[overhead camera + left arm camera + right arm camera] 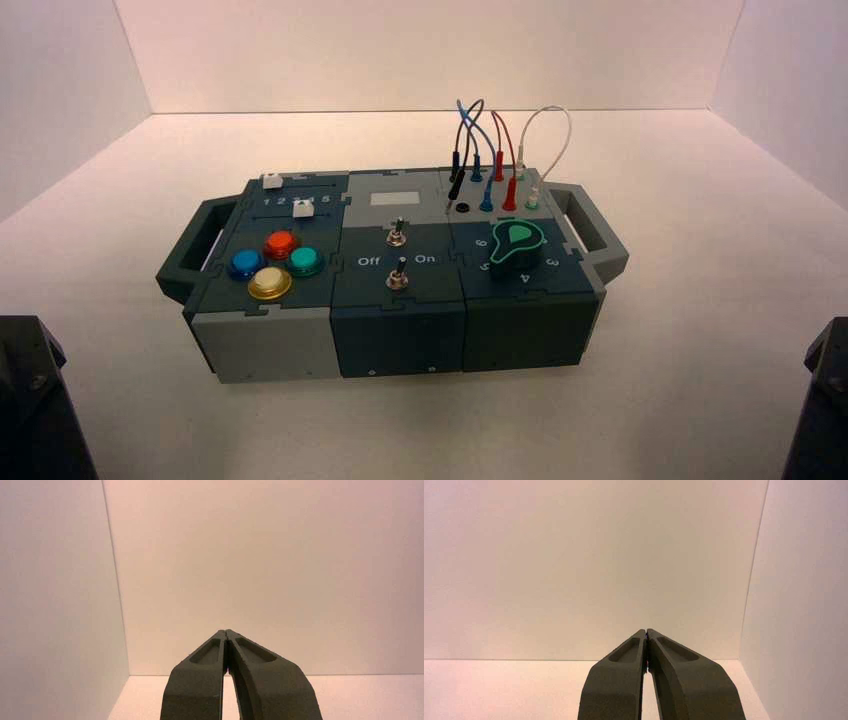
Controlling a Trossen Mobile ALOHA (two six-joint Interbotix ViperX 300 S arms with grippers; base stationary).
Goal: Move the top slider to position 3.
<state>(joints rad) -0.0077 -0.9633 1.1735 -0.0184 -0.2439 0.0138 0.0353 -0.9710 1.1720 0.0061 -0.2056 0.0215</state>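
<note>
The box (400, 320) stands in the middle of the table in the high view. The top slider (270, 181) is a tiny white cube at the back left of the box, near the left end of its track. A second white knob (302, 207) sits below it, over the printed number row (290, 200), hiding the numeral 3. My left gripper (226, 631) is shut and empty, parked at the lower left and facing the back wall. My right gripper (646, 630) is shut and empty, parked at the lower right.
Four round buttons, red (280, 243), blue (245, 263), green (305, 261) and yellow (269, 283), sit in front of the sliders. Two metal toggles (397, 234) stand mid-box. A green dial (516, 246) and plugged wires (497, 150) are on the right.
</note>
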